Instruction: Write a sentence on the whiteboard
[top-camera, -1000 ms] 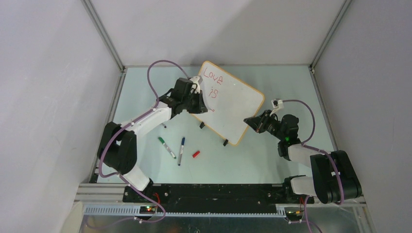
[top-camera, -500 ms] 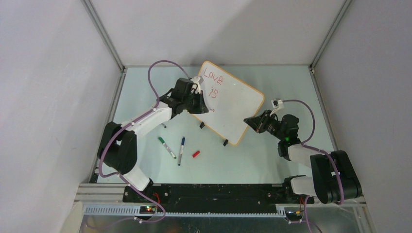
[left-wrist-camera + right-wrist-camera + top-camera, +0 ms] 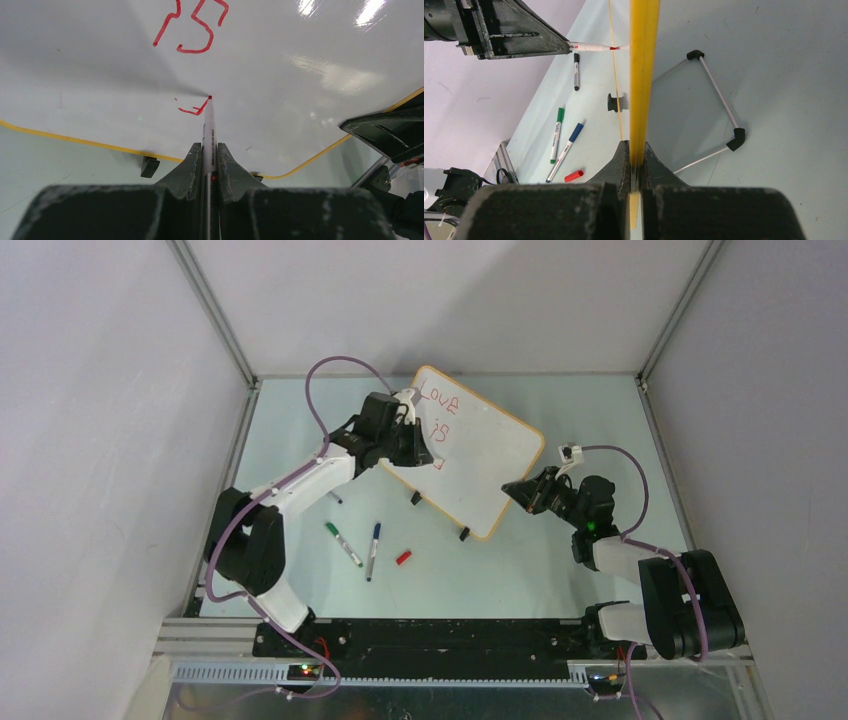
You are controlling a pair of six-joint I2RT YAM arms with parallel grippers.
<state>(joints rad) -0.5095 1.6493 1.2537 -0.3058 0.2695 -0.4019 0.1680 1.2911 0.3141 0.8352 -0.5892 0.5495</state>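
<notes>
The whiteboard (image 3: pixel 480 455) stands tilted on two black clip feet (image 3: pixel 415 498), its orange-tan frame showing edge-on in the right wrist view (image 3: pixel 643 75). The sentence (image 3: pixel 440 410) in red reads "Love" and "is" (image 3: pixel 192 27), with a short fresh stroke (image 3: pixel 192 109) below. My left gripper (image 3: pixel 425 452) is shut on a red marker (image 3: pixel 208 130), whose tip touches the board at that stroke. My right gripper (image 3: pixel 515 488) is shut on the board's right edge (image 3: pixel 638 150).
On the table in front of the board lie a green marker (image 3: pixel 343 544), a blue marker (image 3: pixel 372 551) and a red cap (image 3: pixel 403 557). A black marker (image 3: pixel 576 71) lies under the left arm. The board's wire stand (image 3: pixel 719 107) shows behind it.
My left gripper has moved up a little along the board, and the marker has laid a short red stroke under "is". The right arm has not moved.
</notes>
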